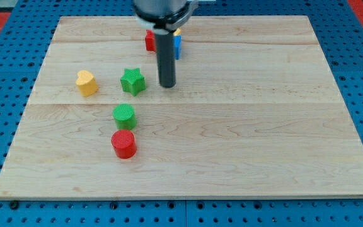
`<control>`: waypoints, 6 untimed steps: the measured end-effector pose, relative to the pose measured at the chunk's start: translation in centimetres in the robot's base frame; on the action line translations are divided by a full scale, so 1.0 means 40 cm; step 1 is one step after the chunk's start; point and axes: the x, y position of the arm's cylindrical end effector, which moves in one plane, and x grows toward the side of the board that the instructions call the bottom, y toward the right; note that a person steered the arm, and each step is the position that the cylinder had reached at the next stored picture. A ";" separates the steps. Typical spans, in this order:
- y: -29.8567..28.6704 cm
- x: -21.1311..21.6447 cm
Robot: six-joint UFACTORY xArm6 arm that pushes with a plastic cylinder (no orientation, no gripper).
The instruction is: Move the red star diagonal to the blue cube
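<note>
The red star (149, 41) lies near the view's top, mostly hidden behind the dark rod; only its left part shows. The blue cube (177, 46) sits just right of it, also largely hidden by the rod, with a small yellow block (178, 31) peeking out above it. My tip (167, 85) rests on the board below these blocks, just right of the green star (132, 81).
A yellow heart-like block (86, 82) sits at the view's left. A green cylinder (124, 116) and a red cylinder (123, 144) stand below the green star. The wooden board (263, 139) lies on a blue pegboard.
</note>
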 end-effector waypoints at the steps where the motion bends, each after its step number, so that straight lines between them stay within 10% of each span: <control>1: -0.013 -0.065; 3: -0.357 -0.167; 6: -0.143 -0.311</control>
